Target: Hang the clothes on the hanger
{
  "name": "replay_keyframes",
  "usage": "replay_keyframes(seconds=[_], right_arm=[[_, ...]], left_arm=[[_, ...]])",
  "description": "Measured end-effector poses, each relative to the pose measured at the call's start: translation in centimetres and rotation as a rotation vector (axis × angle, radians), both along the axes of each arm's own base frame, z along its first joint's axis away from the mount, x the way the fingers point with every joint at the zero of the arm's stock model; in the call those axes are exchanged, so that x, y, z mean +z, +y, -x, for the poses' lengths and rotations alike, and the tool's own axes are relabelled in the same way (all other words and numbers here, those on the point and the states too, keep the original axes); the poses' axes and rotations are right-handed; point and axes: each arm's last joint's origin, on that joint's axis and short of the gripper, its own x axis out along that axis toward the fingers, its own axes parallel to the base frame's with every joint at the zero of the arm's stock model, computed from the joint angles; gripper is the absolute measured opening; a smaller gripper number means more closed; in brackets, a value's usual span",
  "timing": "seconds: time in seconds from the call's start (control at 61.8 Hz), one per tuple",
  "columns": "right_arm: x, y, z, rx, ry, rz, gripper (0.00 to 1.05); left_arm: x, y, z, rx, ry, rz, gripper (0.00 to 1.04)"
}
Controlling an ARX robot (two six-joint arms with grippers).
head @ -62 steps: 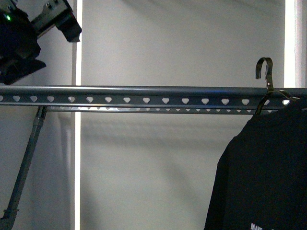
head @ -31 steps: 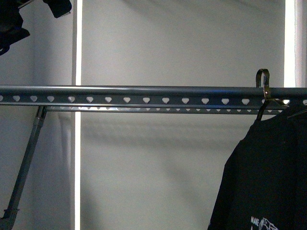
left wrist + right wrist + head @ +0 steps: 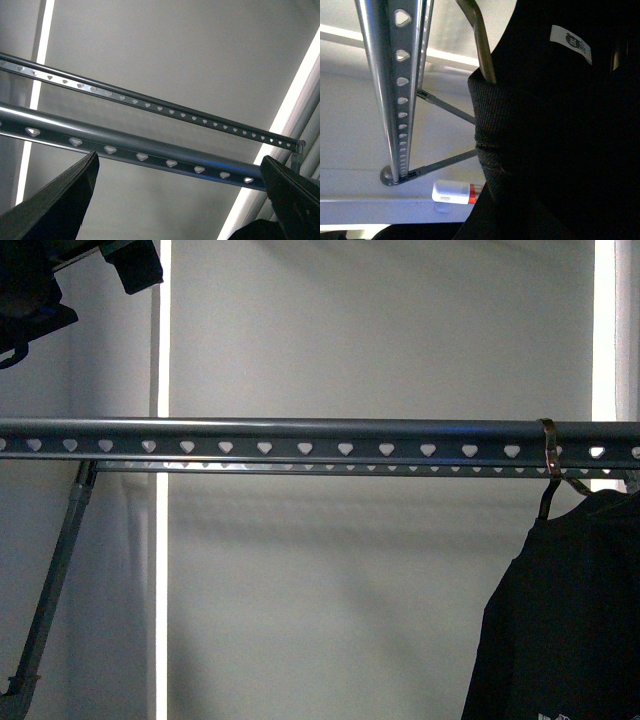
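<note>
Two bits of writing showed on the clothes, neither legible: a white neck label with tiny dark print, and a sliver of white print on the body, cut off by the frame edge. The black garment hung at the far right of the front view. Its flat bronze hook was wrapped over the top of the hanger, the long grey rail with a row of shield-shaped holes. The cloth dropped below the rail.

Up close in the right wrist view, the ribbed collar sat beside the rail, with the hook's stem rising out of it.

The left arm was raised into the upper left corner of the front view, above the rail and well apart from the garment. The left gripper pointed up at the rail with its two dark fingers spread wide and only the rail seen between them.

A thinner holed bar ran behind the rail.

The right gripper could not be made out against the black fabric, so whether its fingers were apart or closed could not be told.
</note>
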Motion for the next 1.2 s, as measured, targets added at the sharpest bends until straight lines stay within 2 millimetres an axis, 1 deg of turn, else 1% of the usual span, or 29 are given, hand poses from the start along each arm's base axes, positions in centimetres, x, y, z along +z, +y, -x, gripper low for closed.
replay_keyframes(seconds=[0.081, 0.162, 0.227, 0.259, 0.308, 0.356, 0.389, 0.405, 0.421, 0.453, 0.47, 0.502, 0.534, 0.551, 0.599, 0.632, 0.648, 0.664, 0.68, 0.729, 0.777, 0.826, 0.891, 0.939, 0.972, 1.036, 1.117, 1.134, 1.198], right_arm=[[-0.3, 0.0, -0.2, 0.002, -0.003, 0.014, 0.03], [-1.1, -0.1, -0.2, -0.014, -0.018, 0.049, 0.03], [-1.9, -0.2, 0.0, -0.066, -0.037, 0.125, 0.15], [-2.4, -0.3, 0.8, -0.114, -0.072, 0.200, 0.23], [-2.9, -0.3, 1.8, -0.150, -0.102, 0.260, 0.29], [-3.4, -0.2, 3.5, -0.188, -0.130, 0.334, 0.37], [-3.7, -0.1, 5.3, -0.232, -0.157, 0.407, 0.43], [-3.7, -0.1, 5.6, -0.239, -0.163, 0.418, 0.44], [-3.8, 0.1, 7.0, -0.264, -0.193, 0.462, 0.48], [-3.8, 0.1, 8.0, -0.284, -0.215, 0.495, 0.51], [-3.9, 0.2, 9.3, -0.291, -0.243, 0.540, 0.55], [-4.0, 0.4, 11.3, -0.301, -0.275, 0.581, 0.59], [-4.3, 0.7, 14.0, -0.316, -0.316, 0.646, 0.66], [-4.7, 1.0, 16.1, -0.321, -0.342, 0.688, 0.72], [-6.1, 1.7, 19.8, -0.313, -0.373, 0.751, 0.82], [-7.3, 2.4, 22.0, -0.330, -0.369, 0.813, 0.88], [-7.9, 2.7, 22.9, -0.341, -0.355, 0.856, 0.85], [-8.1, 2.9, 23.4, -0.348, -0.346, 0.869, 0.84], [-8.7, 3.3, 24.1, -0.357, -0.336, 0.925, 0.80], [-9.9, 4.1, 25.4, -0.377, -0.334, 1.015, 0.73], [-11.3, 5.2, 26.4, -0.372, -0.391, 1.094, 0.63], [-12.0, 5.6, 26.7, -0.352, -0.429, 1.127, 0.52], [-12.4, 5.6, 26.7, -0.355, -0.431, 1.153, 0.42], [-12.6, 5.6, 26.7, -0.354, -0.431, 1.163, 0.34], [-12.8, 5.7, 26.7, -0.353, -0.433, 1.168, 0.27], [-12.9, 5.7, 26.8, -0.352, -0.437, 1.173, 0.17], [-13.1, 5.7, 26.8, -0.353, -0.441, 1.178, 0.03], [-13.1, 5.7, 26.8, -0.353, -0.442, 1.179, 0.01], [-13.4, 5.7, 26.8, -0.351, -0.440, 1.181, 0.02]], left_arm=[[-0.1, -0.1, -0.1, -0.016, 0.009, -0.014, 0.98], [-0.8, -0.5, -0.4, -0.046, 0.075, -0.041, 0.98], [-2.1, -0.8, -1.0, -0.076, 0.185, -0.072, 0.98], [-2.7, -0.9, -1.3, -0.087, 0.242, -0.079, 0.98], [-3.3, -1.1, -1.6, -0.097, 0.294, -0.092, 0.98], [-3.9, -1.2, -1.9, -0.112, 0.346, -0.102, 0.98], [-4.3, -1.3, -2.1, -0.114, 0.378, -0.108, 0.98], [-4.5, -1.3, -2.2, -0.115, 0.388, -0.108, 0.98], [-4.7, -1.3, -2.3, -0.115, 0.405, -0.109, 0.98], [-4.9, -1.3, -2.4, -0.115, 0.413, -0.109, 0.98], [-5.0, -1.3, -2.4, -0.115, 0.415, -0.110, 0.98], [-5.0, -1.4, -2.5, -0.112, 0.416, -0.114, 0.98], [-5.0, -1.5, -2.5, -0.086, 0.414, -0.129, 0.97], [-4.9, -1.6, -2.3, -0.019, 0.390, -0.149, 0.93], [-5.6, -1.3, -1.2, 0.105, 0.344, -0.193, 0.82], [-6.5, -1.2, 0.0, 0.131, 0.326, -0.210, 0.75], [-7.0, -1.1, 0.6, 0.137, 0.320, -0.221, 0.71], [-7.3, -1.0, 0.9, 0.139, 0.318, -0.225, 0.69], [-7.9, -0.9, 1.5, 0.140, 0.315, -0.230, 0.66], [-9.1, -0.7, 2.6, 0.144, 0.312, -0.242, 0.59], [-11.1, -0.3, 4.1, 0.144, 0.319, -0.256, 0.48], [-12.9, 0.2, 5.3, 0.149, 0.334, -0.265, 0.37], [-14.6, 0.6, 6.5, 0.149, 0.349, -0.271, 0.26], [-15.6, 0.8, 7.2, 0.148, 0.358, -0.274, 0.19], [-16.4, 1.0, 7.9, 0.147, 0.362, -0.278, 0.12], [-17.4, 1.2, 9.0, 0.143, 0.361, -0.281, 0.02], [-18.4, 1.6, 10.2, 0.147, 0.357, -0.281, 0.04], [-18.6, 1.6, 10.4, 0.148, 0.357, -0.281, 0.04], [-19.5, 1.8, 11.4, 0.149, 0.360, -0.281, 0.04]])
